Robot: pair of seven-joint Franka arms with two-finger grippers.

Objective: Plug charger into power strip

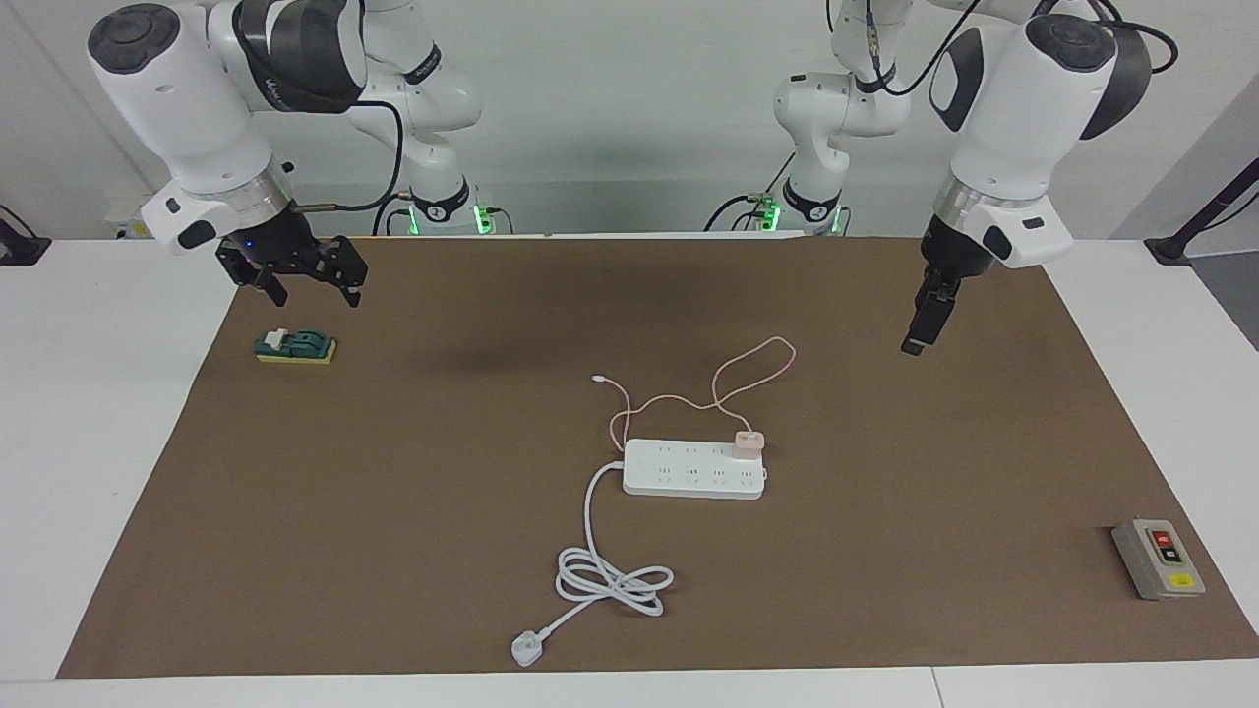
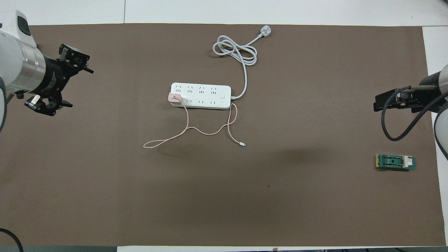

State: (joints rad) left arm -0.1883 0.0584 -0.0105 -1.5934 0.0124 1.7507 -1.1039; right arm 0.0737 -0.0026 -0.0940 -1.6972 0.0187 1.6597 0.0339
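Observation:
The white power strip (image 1: 689, 470) (image 2: 201, 96) lies flat mid-mat. The pale pink charger (image 1: 748, 443) (image 2: 174, 98) sits plugged into a socket at the strip's end toward the left arm. Its thin pink cable (image 1: 728, 379) (image 2: 206, 132) loops over the mat on the side nearer the robots and ends in a small white connector (image 1: 598, 379) (image 2: 243, 144). My left gripper (image 1: 915, 344) hangs in the air over the mat at the left arm's end, holding nothing. My right gripper (image 1: 310, 290) is open and empty, raised high over the mat.
The strip's thick white cord (image 1: 610, 580) (image 2: 234, 50) coils farther from the robots and ends in a white plug (image 1: 527, 649) (image 2: 265, 31). A green block on a yellow base (image 1: 295, 346) (image 2: 395, 162) lies at the right arm's end. A grey button box (image 1: 1159, 559) lies at the left arm's end.

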